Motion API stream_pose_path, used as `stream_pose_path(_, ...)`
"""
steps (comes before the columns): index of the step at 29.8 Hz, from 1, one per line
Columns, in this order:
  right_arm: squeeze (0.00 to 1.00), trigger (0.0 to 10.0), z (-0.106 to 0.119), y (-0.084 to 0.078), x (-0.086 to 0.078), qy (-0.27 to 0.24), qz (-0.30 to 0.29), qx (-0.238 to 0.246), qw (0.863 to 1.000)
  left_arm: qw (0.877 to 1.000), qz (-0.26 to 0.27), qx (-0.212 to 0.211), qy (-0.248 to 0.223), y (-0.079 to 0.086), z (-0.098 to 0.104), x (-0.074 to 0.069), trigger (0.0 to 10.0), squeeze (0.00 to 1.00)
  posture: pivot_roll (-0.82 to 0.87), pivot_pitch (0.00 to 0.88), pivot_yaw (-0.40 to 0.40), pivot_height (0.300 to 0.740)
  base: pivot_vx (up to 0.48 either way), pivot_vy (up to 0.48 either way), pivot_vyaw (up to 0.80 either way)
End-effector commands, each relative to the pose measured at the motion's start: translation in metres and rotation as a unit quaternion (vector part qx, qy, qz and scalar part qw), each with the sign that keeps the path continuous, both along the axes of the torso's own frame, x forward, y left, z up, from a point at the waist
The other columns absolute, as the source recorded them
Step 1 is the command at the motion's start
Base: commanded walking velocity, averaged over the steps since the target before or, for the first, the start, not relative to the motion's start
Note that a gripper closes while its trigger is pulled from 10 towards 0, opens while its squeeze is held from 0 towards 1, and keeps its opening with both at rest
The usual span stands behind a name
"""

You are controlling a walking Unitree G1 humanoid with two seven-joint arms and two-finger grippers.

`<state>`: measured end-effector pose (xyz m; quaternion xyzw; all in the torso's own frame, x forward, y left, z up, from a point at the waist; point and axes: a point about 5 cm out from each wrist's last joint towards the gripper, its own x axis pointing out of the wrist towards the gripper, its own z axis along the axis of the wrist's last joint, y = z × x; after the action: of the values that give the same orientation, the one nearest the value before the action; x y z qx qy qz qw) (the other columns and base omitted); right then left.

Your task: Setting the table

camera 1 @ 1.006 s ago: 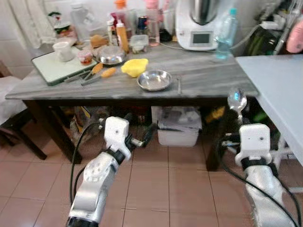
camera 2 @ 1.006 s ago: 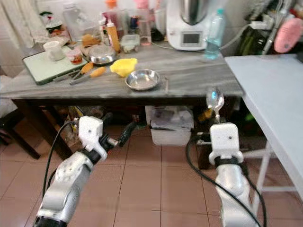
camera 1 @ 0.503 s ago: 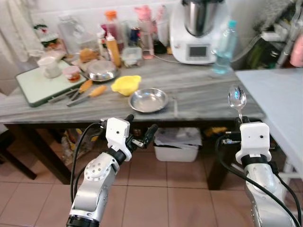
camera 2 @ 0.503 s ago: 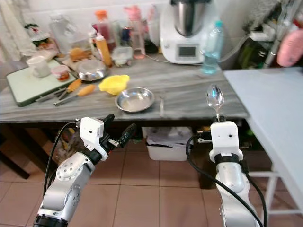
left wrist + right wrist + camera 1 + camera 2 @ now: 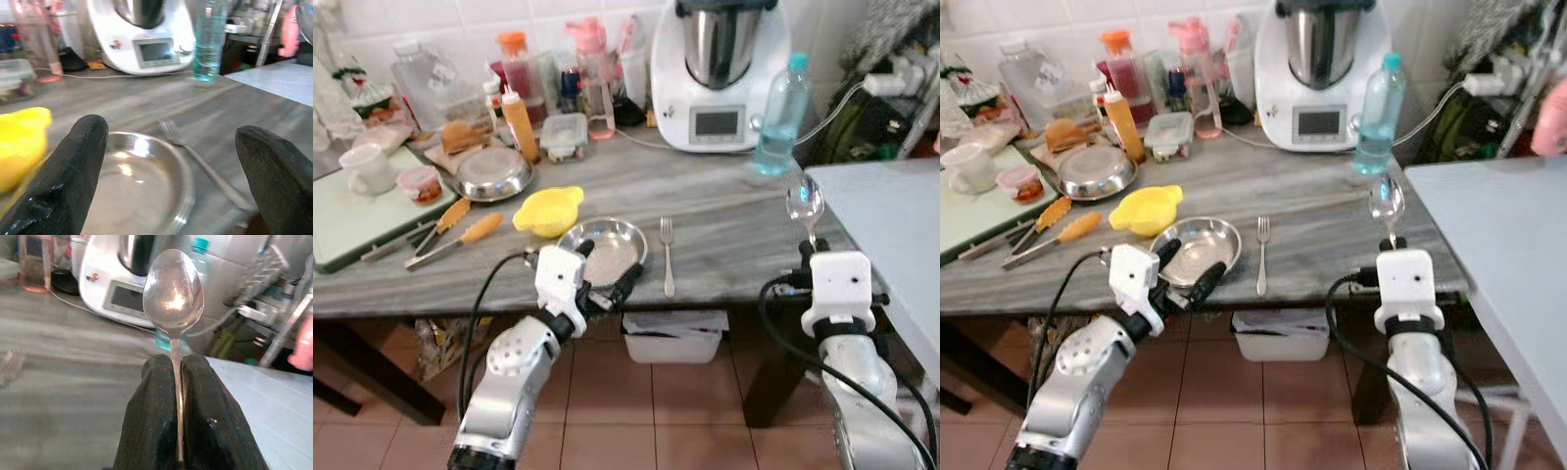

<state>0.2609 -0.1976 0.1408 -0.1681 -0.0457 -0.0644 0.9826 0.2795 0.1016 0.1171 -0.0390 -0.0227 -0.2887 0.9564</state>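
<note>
— Why is the spoon (image 5: 173, 296) carried bowl-up like that?

— It is pinched by its handle between the closed fingers of the right gripper (image 5: 810, 244), low and right of centre in the head view, so that the bowl stays clear of the pads and the handle can be laid down flat. The right arm is raised from the lower right, wrist upright, at the near edge of the grey table (image 5: 734, 225).

— And the left side?

— The left gripper (image 5: 609, 279) is held low at centre, at the table's near edge, with its fingers spread wide and nothing between them. In the wrist view the steel plate (image 5: 142, 181) is framed between the two fingers; a grasp of its rim is probably being lined up, though contact cannot be judged. The forearm is angled up from the lower left.

— What lies beyond?

— The fork (image 5: 667, 255) is laid just right of the plate, as a place setting would have it, and a yellow bowl (image 5: 548, 210) sits just behind at left. Further up, the water bottle (image 5: 777, 114) and the white food processor (image 5: 720, 69) are ranged along the wall.
</note>
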Motion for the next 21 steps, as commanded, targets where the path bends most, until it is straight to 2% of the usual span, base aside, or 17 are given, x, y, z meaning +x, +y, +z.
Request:
stream_pose_path(1, 0.00, 10.0, 0.002, 0.006, 0.001, -0.006, 0.009, 0.001, 1.000, 1.000, 0.008, 0.014, -0.004, 0.009, 0.002, -0.001, 10.0, 0.00, -0.09, 0.000, 0.059, 0.740, 0.289, 0.000, 0.00)
stream_pose_path(10, 0.00, 10.0, -0.001, 0.009, 0.000, 0.000, 0.011, 0.007, 1.000, 0.998, -0.023, 0.049, -0.010, 0.020, 0.000, -0.014, 10.0, 0.00, -0.08, 0.004, 0.054, 0.740, 0.000, 0.000, 0.00)
stream_pose_path(13, 0.00, 10.0, -0.003, 0.010, 0.000, 0.004, 0.014, 0.012, 1.000, 0.996, -0.052, 0.069, -0.011, 0.023, 0.001, -0.021, 10.0, 0.00, -0.07, 0.012, 0.055, 0.740, 0.000, 0.000, 0.00)
stream_pose_path(19, 0.00, 10.0, -0.005, 0.011, -0.001, 0.015, 0.017, 0.029, 0.999, 0.992, -0.096, 0.080, 0.003, 0.027, 0.004, -0.031, 10.0, 0.00, -0.05, 0.041, 0.062, 0.740, 0.000, 0.000, 0.00)
stream_pose_path(21, 0.00, 10.0, -0.005, 0.012, 0.000, 0.018, 0.018, 0.035, 0.999, 0.986, -0.129, 0.101, 0.003, 0.026, 0.004, -0.035, 10.0, 0.00, -0.05, 0.049, 0.066, 0.740, 0.000, 0.000, 0.00)
